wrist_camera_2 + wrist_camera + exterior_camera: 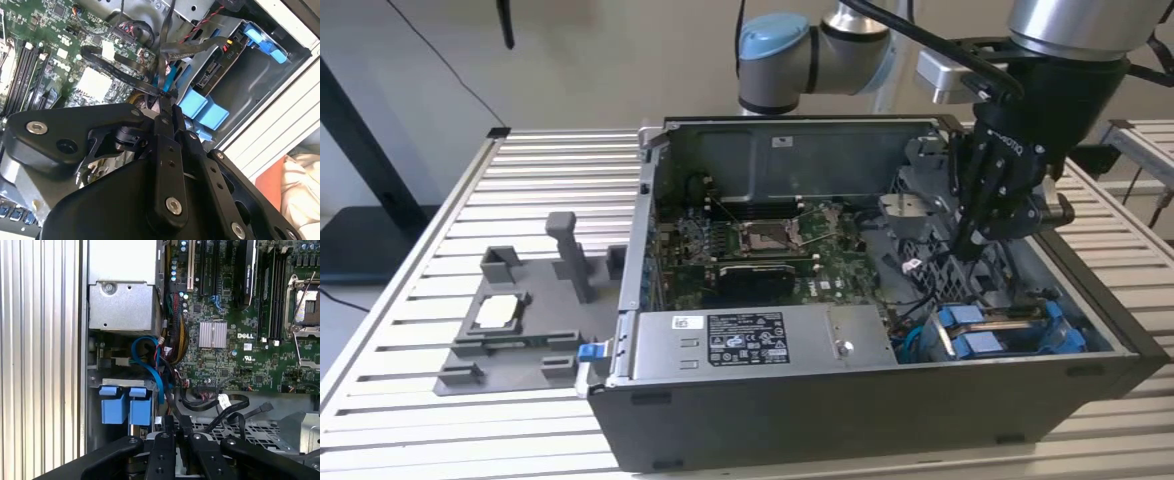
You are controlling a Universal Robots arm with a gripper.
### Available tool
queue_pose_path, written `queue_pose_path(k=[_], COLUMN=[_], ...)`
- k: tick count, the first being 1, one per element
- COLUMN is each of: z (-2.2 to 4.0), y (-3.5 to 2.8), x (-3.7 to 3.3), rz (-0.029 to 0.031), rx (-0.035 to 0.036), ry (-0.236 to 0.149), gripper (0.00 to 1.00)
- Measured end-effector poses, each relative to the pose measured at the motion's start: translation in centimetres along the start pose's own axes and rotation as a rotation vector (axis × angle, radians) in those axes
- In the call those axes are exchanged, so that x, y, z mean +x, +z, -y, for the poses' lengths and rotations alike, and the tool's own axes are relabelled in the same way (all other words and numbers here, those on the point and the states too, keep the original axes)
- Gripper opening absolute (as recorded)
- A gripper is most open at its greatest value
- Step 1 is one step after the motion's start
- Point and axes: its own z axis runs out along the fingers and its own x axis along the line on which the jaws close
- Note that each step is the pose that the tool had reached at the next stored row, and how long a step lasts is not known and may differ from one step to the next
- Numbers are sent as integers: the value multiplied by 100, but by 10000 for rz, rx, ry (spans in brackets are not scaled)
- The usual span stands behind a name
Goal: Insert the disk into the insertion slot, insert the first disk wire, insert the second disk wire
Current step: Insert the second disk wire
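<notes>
Black finger gripper [167, 102] clenched on thin black disk wire [145, 86]; best kept square to blue-framed silver disk [1001, 325], no yanking.

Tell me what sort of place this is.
Probably a robotics lab bench for computer assembly: a robot arm reaches into an open computer case on a slatted metal table, with a grey fixture beside it.

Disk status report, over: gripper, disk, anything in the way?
Gripper shut on a black wire, inside the case. Disk seated in the insertion slot. Blue cable loops beside the slot.
</notes>
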Motion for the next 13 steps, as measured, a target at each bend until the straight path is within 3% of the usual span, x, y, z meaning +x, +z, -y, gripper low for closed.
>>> queue_pose_path(k=[11, 13], z=[0, 0], y=[0, -1], x=[0, -1], rz=[-30, -80], rx=[-1, -1], ry=[0, 1], gripper=[16, 18])
